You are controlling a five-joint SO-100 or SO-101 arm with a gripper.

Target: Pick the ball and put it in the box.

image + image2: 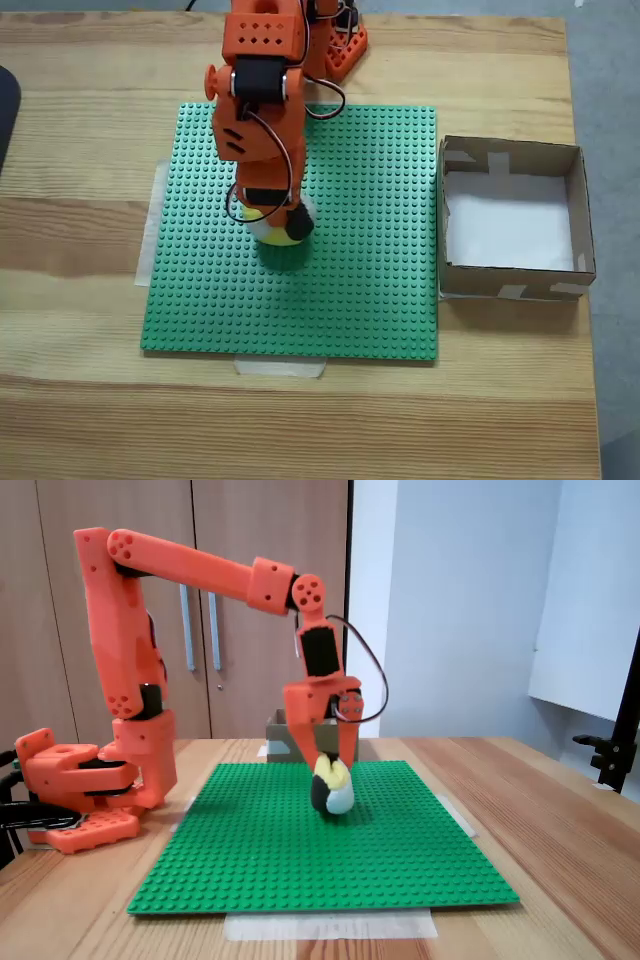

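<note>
The yellow, black and white ball (284,230) is near the middle of the green studded baseplate (370,250). My orange gripper (270,220) comes down on it from above, its fingers shut on the ball's upper half. In the side fixed view the ball (334,794) hangs from the gripper (329,773) at or just above the plate (250,850); I cannot tell if it touches. The brown cardboard box (581,215) with a white bottom stands right of the plate, empty. In the side fixed view a corner of the box (278,736) shows behind the gripper.
The arm's base (75,795) sits at the far edge of the wooden table (80,250), behind the plate. Tape strips (280,367) hold the plate down. A dark object (5,110) lies at the left table edge. A black stand (612,750) is at the right.
</note>
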